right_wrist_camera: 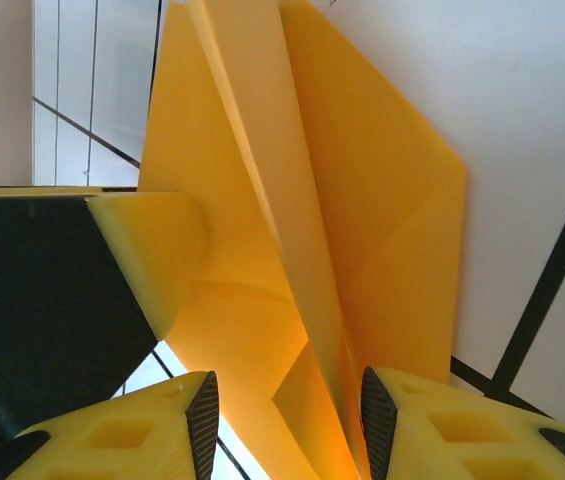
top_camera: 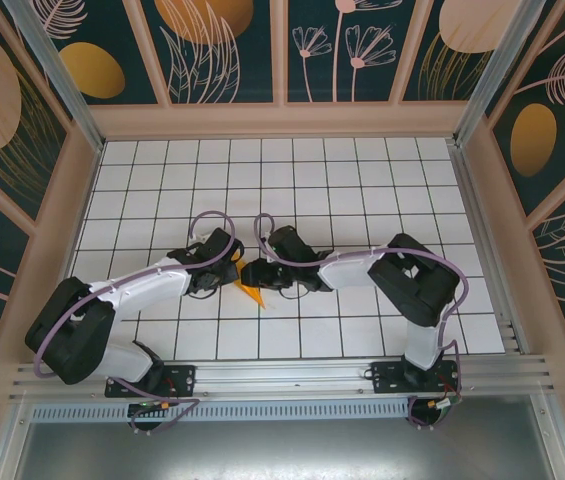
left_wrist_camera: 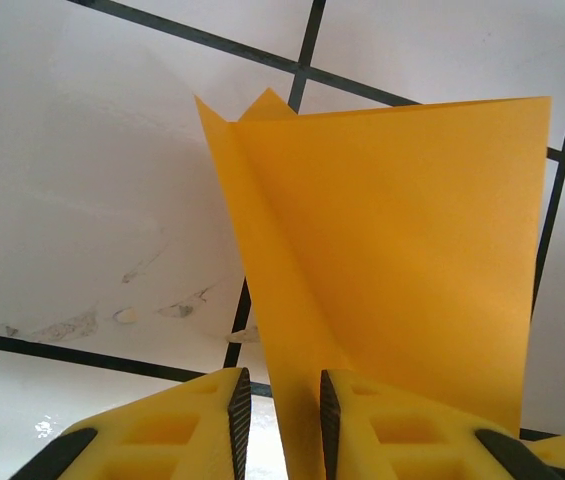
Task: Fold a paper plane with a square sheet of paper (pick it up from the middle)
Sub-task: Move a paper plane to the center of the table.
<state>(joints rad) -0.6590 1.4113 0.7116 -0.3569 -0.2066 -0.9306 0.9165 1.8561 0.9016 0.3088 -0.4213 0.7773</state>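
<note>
As the folded paper (left_wrist_camera: 392, 250) stands straight out ahead of the left gripper (left_wrist_camera: 284, 410), its crease running away in line with the jaws, its near edge sits in the narrow slot between them; whether they really press it I cannot tell, because a thin gap shows beside the sheet. Facing the left gripper from the other side of the paper, the right gripper (right_wrist_camera: 282, 400) has its jaws partly open around the centre ridge. I judge the right gripper better placed to hold for the next fold.
</note>
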